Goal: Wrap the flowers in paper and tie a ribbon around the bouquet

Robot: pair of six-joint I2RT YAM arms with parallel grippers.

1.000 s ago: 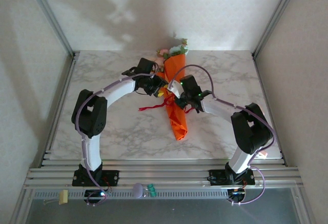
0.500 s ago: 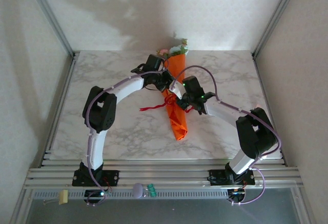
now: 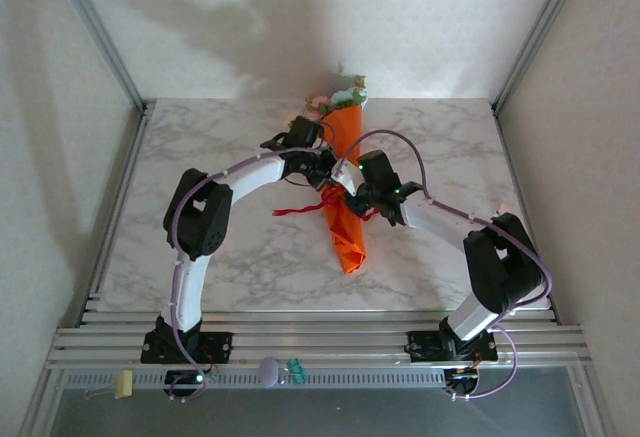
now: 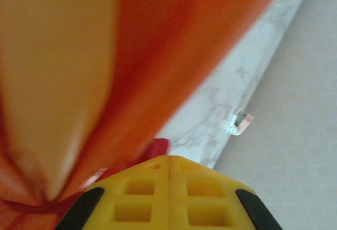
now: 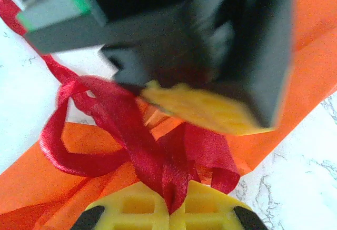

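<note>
Overhead, the left end effector (image 3: 322, 167) and right end effector (image 3: 347, 185) are seen close together above the slim orange paper-cone bouquet (image 3: 348, 242), which lies beneath them on the white marble bench (image 3: 450, 157). At the left wrist, the yellow fingers (image 4: 147, 169) are pressed closed, with the thin red satin ribbon (image 4: 159, 147) at their tips. At the right wrist, the closed fingers (image 5: 131, 202) are pinched on a ribbon strand running into the knot just ahead.

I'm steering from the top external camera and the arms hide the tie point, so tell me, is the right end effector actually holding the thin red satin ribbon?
Observer: Yes, the right wrist view shows the right end effector shut with the thin red satin ribbon pinched at its tips.
Operator: And the left?
Observer: The left end effector is shut too, a scrap of ribbon at its tips.
Operator: Tied yet?
Observer: Can't tell; one loose loop lies over the orange paper cone's edge.
</note>
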